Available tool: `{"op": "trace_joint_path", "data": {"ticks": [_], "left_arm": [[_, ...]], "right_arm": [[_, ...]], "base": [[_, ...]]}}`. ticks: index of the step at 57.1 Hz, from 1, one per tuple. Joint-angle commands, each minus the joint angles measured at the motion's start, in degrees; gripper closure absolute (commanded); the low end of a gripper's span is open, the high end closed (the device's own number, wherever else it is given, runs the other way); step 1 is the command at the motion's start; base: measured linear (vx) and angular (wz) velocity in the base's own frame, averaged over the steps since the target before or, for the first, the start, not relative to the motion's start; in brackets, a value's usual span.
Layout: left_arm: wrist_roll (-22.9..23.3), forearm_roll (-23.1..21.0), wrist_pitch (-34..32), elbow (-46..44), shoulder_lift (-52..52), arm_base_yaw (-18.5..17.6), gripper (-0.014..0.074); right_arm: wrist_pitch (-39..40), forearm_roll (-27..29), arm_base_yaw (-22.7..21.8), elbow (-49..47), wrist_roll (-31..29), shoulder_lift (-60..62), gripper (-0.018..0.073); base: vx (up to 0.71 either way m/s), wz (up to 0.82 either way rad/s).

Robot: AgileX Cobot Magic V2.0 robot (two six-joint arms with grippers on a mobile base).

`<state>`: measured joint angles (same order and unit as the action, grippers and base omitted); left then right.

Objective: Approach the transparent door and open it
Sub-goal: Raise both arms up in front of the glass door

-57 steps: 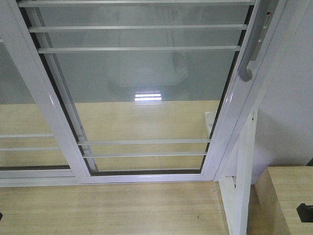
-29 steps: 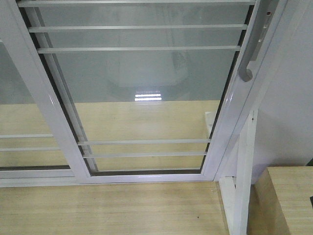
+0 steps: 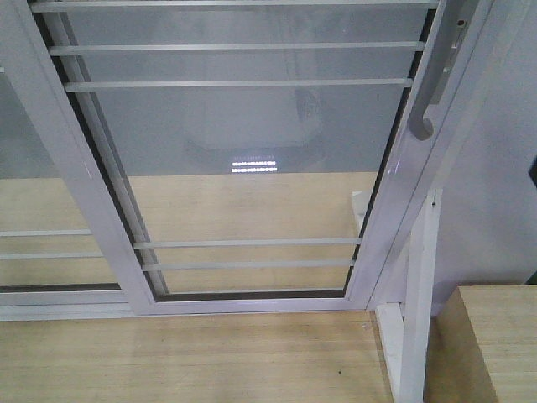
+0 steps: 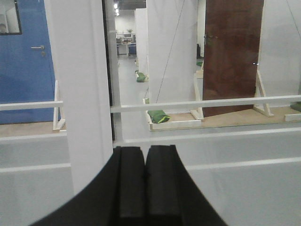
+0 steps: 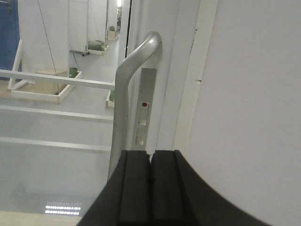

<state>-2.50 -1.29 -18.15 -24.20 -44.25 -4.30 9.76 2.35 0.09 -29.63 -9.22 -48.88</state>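
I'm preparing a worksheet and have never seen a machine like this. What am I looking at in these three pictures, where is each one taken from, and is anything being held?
This is a wheeled robot with two arms, facing a glass sliding door in a white frame. The wide picture looks forward and down from the robot's body: you see the door, its grey handle on the right, and the wooden floor. The other two come from cameras on the wrists. The black shape at the bottom of each is that arm's claw. The left claw is shut, pointing at the glass. The right claw is also shut, just in front of the handle. Neither holds anything, and the door is not yet gripped.
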Motion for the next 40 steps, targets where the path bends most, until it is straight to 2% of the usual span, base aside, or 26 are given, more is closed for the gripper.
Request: {"op": "trace_joint_path", "data": {"ticks": [1, 9, 16, 25, 40], "left_arm": [[-0.1, -0.6, -9.5, -7.3, -8.7, -0.3, 0.0600], [0.0, -0.6, -15.7, -15.0, -22.1, -0.3, 0.0600], [0.4, -0.6, -19.5, -19.3, -29.5, -0.3, 0.0600], [0.4, -0.6, -24.0, -20.4, -33.1, -0.3, 0.0600], [0.4, -0.6, -25.7, -20.4, -33.5, -0.3, 0.0599]], "right_arm": [[7.3, -0.7, -0.2, -8.0, -0.6, -8.4, 0.0561], [7.8, -0.7, -0.2, -17.5, -0.4, -21.2, 0.0561], [8.3, -0.7, -0.2, -23.2, -0.4, -29.4, 0.0561], [11.7, -0.6, -0.2, -25.5, -0.4, -35.8, 0.0561], [12.0, -0.6, -0.2, -25.4, -0.4, -38.0, 0.0561]], "base": [[0.00, 0.00], [0.00, 0.00], [0.00, 0.00], [0.00, 0.00], [0.00, 0.00]]}}
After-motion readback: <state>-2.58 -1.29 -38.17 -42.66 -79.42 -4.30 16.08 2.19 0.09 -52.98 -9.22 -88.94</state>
